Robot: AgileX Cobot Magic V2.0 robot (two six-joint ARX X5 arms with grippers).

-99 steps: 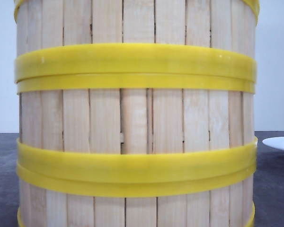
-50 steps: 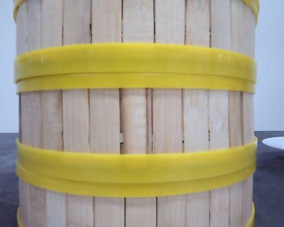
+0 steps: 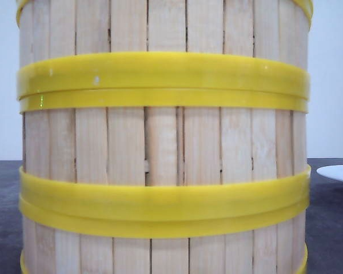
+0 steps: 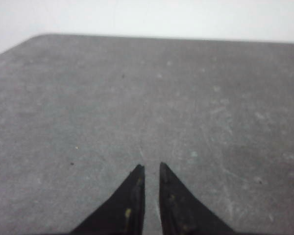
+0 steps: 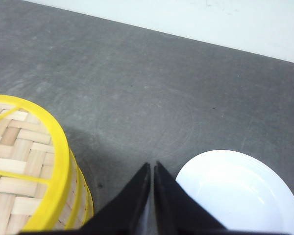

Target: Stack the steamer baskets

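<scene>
The steamer baskets point(image 3: 163, 148) stand stacked on the grey surface point(image 3: 3, 217), filling the front view; 2 pairs of touching yellow rims mark the joins. A white plate point(image 3: 338, 173) lies on the surface to the stack's right, apart from it. The left end effector point(image 4: 151, 169) is nearly closed and holds nothing above bare surface. The right end effector point(image 5: 152, 166) is closed and empty, between the stack and the plate.
</scene>
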